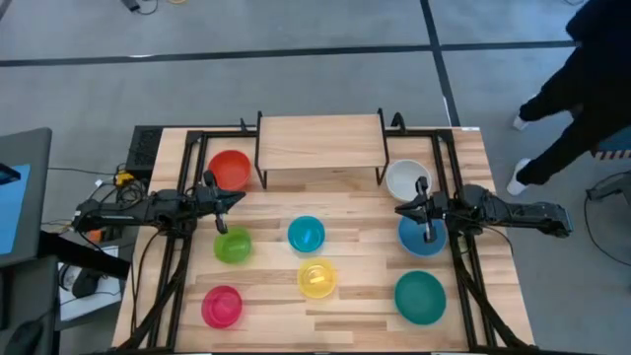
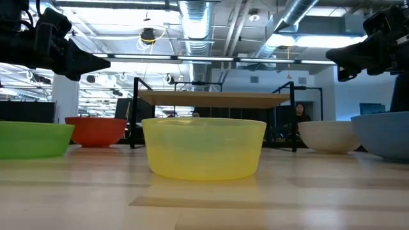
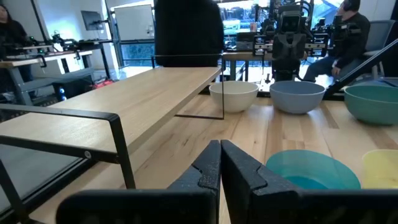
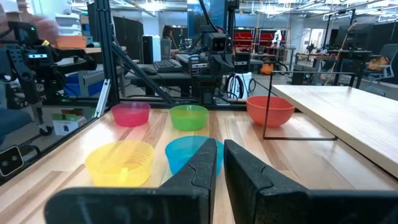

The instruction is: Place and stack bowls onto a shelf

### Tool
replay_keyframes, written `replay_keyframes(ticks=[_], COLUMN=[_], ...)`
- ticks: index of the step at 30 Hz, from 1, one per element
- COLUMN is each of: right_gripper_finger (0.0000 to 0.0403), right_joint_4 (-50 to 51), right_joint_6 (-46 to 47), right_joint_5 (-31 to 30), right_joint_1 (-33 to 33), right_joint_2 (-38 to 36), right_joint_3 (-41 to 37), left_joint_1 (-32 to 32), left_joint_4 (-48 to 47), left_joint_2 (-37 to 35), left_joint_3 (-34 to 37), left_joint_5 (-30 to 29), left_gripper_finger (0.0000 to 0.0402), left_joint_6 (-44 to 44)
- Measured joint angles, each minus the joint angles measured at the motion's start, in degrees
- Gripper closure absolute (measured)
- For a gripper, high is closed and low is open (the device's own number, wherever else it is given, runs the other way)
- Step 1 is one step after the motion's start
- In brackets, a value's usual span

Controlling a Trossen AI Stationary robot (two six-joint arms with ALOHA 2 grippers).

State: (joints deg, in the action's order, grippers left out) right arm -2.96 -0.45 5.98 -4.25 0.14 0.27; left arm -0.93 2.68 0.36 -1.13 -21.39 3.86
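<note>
Light-wood plank shelf on black legs stood bare at the table's far edge; eight round plastic bowls lay unstacked on the tabletop. Left gripper and right gripper hovered empty, fingers nearly together; best widen before descending on a rim.

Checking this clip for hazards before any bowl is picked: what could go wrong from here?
1. The right end effector hangs between the white bowl and blue bowl; descending for one, it may knock the other.
2. The red bowl sits beside the shelf leg; the left end effector could clip that leg when reaching.
</note>
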Motion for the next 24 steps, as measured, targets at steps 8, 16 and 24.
replay_keyframes(ticks=[8,16,24], right_gripper_finger=[0.0344,0.0344,0.0344], right_joint_4=[0.0,-11.1,-15.9], right_joint_6=[0.0,21.2,43.1], right_joint_5=[0.0,-2.7,-23.6], right_joint_1=[0.0,0.5,-0.4], right_joint_2=[0.0,0.0,0.1], right_joint_3=[0.0,0.0,0.9], left_joint_1=[0.0,0.0,0.1], left_joint_4=[0.0,0.0,3.7], left_joint_2=[0.0,0.0,0.0], left_joint_3=[0.0,0.0,0.0], left_joint_5=[0.0,0.0,-1.4], left_gripper_finger=[0.0401,0.0401,0.0401], left_joint_6=[0.0,0.0,-8.7])
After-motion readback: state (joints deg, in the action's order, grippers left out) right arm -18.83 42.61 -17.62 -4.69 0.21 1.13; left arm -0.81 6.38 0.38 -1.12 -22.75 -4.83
